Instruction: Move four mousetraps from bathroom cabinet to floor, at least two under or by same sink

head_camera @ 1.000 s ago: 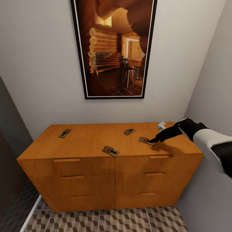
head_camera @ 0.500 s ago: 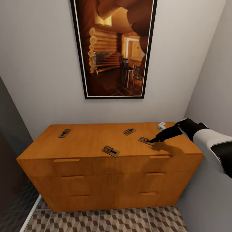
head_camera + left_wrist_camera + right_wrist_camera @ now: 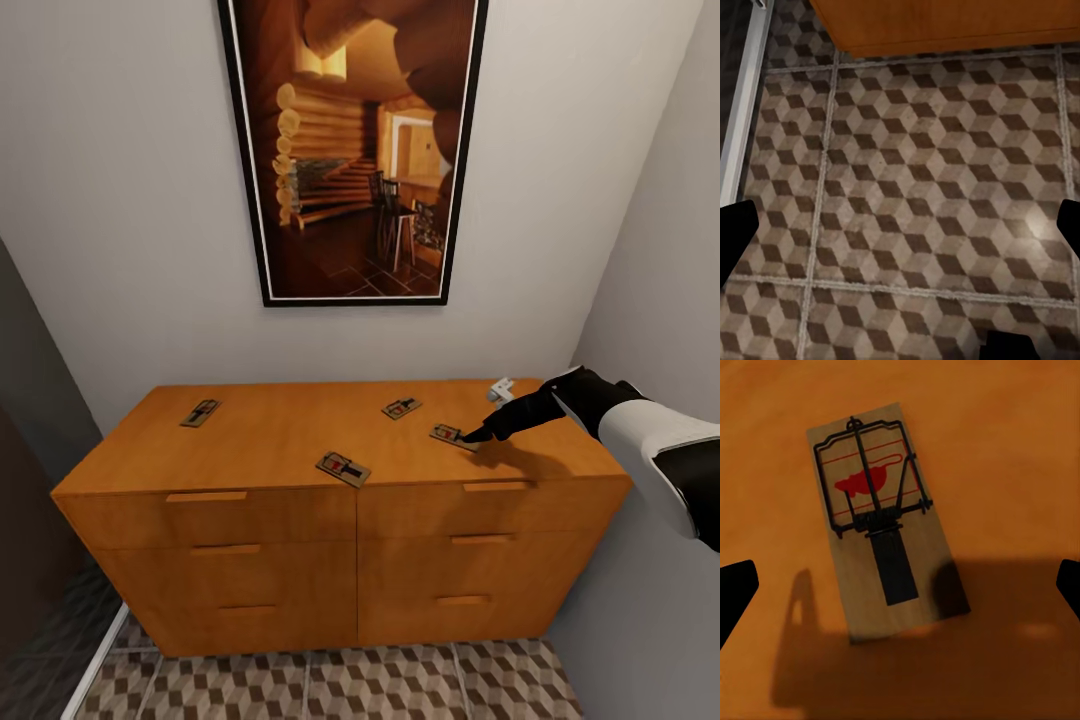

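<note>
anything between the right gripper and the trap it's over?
Nothing. In the right wrist view the mousetrap lies flat between the open fingertips, with bare cabinet top around it.

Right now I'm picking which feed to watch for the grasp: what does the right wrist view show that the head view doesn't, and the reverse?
The right wrist view alone gives the mousetrap close up: dark wire, red mark, lying flat between the open right gripper fingertips. The head view alone gives the other three mousetraps, the cabinet's drawers, the framed picture and the bathroom floor. Both share that trap and the orange cabinet top.
</note>
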### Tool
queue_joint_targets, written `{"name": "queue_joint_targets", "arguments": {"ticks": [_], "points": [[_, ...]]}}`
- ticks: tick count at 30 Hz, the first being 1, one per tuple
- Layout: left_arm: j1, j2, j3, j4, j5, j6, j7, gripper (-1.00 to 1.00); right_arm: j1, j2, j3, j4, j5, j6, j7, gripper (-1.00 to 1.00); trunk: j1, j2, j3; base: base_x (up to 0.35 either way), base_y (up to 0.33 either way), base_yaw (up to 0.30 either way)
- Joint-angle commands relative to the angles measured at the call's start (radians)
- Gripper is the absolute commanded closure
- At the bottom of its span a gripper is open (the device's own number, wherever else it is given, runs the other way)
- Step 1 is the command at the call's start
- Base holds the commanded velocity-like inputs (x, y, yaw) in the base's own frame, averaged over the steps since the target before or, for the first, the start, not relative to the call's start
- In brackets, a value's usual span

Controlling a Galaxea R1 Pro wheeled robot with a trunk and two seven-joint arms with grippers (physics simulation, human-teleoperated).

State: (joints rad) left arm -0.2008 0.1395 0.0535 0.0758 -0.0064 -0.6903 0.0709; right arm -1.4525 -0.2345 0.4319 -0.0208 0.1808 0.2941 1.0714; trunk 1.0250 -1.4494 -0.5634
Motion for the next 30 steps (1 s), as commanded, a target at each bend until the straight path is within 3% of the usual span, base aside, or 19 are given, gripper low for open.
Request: {"name": "queue_joint_targets", "arguments": {"ticks": [1,30], "points": [[-0.002,0.0,0.005,0.004,-0.001,-0.006,0.0,-1.0,0.0,0.0,-0.008,-0.002,0.01,0.008,0.004,-1.0,0.0,-0.001,-0.002,0.0,0.0,0.0],[-0.002,0.0,0.005,0.004,-0.001,-0.006,0.0,-1.0,0.0,0.0,-0.008,-0.002,0.01,0.008,0.003,-1.0,0.0,-0.001,-0.008,0.023,0.0,0.0]]}}
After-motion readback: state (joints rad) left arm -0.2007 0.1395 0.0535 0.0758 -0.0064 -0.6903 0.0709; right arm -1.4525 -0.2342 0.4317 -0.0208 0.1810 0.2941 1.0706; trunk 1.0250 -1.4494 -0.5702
